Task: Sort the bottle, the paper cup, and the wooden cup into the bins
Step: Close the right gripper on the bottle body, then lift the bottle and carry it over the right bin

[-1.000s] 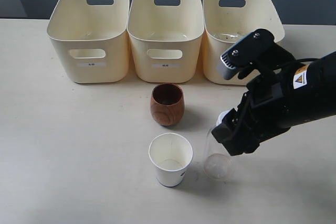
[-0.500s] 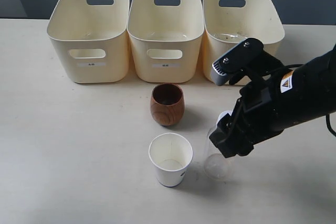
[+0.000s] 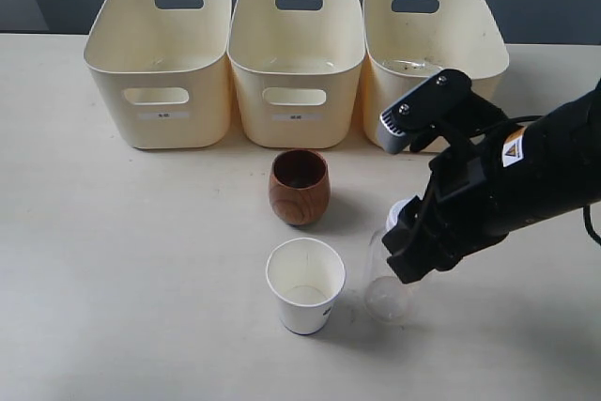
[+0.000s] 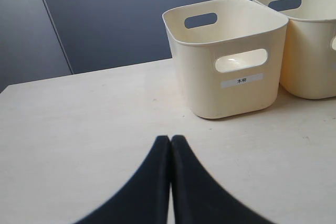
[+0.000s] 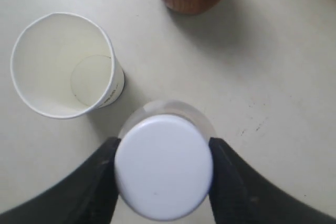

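R claw [image 5: 163, 144] sits over the bottle [image 3: 387, 294], coming down from above. In the R wrist view its two black fingers [image 5: 97, 182] lie against opposite sides of the bottle just under the white cap [image 5: 164, 167], w/ no gap showing on either side, so it is clamped on the bottle. Bottle stands upright on the table [image 3: 141, 260], its clear base resting on the surface, a bit R of centre in the exterior view. Its top is partly hidden there behind the black arm.

L claw [image 4: 170, 139] has its fingers pressed together, tip to tip, nothing between them. It hangs over bare table facing the bins and does not show in the exterior view.

Paper cup [image 3: 304, 285] stands upright just beside the bottle, on its L side in the exterior view. The two are close but apart, w/ a thin strip of table between. Cup is empty, w/ a dark mark low on its side.

Wooden cup [image 3: 300, 187] stands upright behind the paper cup, toward the bins, clear of both cup and bottle. Its inside is dark.

Bins stand in a row along the far edge, side by side: L bin [image 3: 113, 91], mid bin [image 3: 249, 91], R bin [image 3: 376, 115]. L and mid bins show front handle cutouts w/ small white labels under them. The arm's grey camera block [image 3: 418, 110] covers part of the R bin's front. L and mid bins look empty; can't tell the R bin's contents.
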{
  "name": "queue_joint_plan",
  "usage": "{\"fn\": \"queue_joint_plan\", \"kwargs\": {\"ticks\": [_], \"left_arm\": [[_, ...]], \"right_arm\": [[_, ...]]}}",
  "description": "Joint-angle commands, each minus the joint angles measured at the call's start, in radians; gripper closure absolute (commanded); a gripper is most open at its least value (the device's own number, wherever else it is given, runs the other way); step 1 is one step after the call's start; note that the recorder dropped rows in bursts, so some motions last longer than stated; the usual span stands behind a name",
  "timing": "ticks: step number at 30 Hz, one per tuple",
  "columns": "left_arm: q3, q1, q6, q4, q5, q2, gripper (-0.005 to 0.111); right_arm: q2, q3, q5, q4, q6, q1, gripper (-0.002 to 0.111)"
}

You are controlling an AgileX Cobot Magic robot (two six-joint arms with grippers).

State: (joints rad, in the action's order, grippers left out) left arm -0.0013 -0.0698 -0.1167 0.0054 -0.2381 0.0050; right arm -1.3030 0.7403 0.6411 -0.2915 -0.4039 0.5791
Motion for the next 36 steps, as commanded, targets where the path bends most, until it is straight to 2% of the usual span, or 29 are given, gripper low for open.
{"fn": "queue_joint_plan", "kwargs": {"ticks": [1,17,20,27,36], "left_arm": [[0.001,-0.004,0.002,0.000,-0.002,-0.005,0.107],[0.001,-0.004,0.002,0.000,-0.002,-0.005,0.107],[0.001,-0.004,0.002,0.000,-0.002,-0.005,0.107],[0.001,-0.004,0.002,0.000,-0.002,-0.005,0.107],[0.001,-0.004,0.002,0.000,-0.002,-0.005,0.107]], "right_arm": [[0.006,0.004,0.010,0.003,-0.035,0.001,0.109],[0.198,0.010,-0.056,0.041,-0.058,0.001,0.109],[0.230,0.057,-0.020,0.107,0.001,0.001,0.109],[0.234,0.239,-0.017,0.364,0.269,0.001,0.109],[0.029,0.625,0.190,0.647,0.404,0.001,0.109]]}}
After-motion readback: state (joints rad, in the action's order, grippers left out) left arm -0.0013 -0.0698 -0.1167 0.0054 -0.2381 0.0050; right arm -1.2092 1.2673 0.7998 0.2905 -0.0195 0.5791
